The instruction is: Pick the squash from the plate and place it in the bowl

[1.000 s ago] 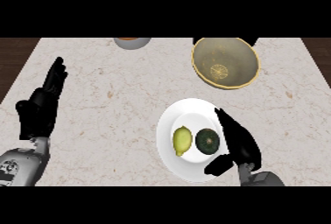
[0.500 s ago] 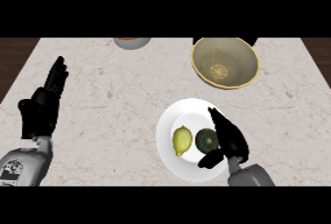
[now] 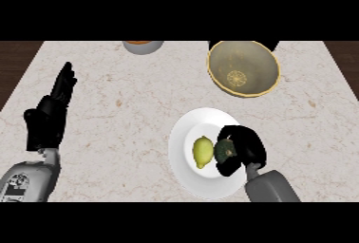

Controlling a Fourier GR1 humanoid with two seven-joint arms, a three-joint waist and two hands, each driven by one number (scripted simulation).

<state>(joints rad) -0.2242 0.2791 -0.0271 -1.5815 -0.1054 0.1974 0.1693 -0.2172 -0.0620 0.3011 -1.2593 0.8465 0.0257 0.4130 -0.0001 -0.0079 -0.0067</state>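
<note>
Across the whole view you have the pale marbled bench (image 3: 126,109), with dark wood showing past its left and right edges. On it, right of centre and toward you, sits the white plate (image 3: 189,128), the biggest thing on the surface; your right forearm comes up from the lower edge over its near right rim. Up and to the right of the plate, well apart from it, stands the yellow-rimmed bowl (image 3: 261,61) with a small pale round mark in its bottom. At the far edge, left of the bowl, you can see part of a grey dish (image 3: 144,46) with something orange inside; what that is cannot be told. Your left hand (image 3: 49,118) rests at the left side of the bench, fingers straight and pointing up, holding nothing. Your right hand (image 3: 244,146) is over the right half of the plate, its fingers curled round the dark green squash (image 3: 225,150), which lies on the plate and is partly hidden by the hand. Just beside the squash, on its left and close to touching, lies a yellow lemon (image 3: 202,152), also on the plate.
</note>
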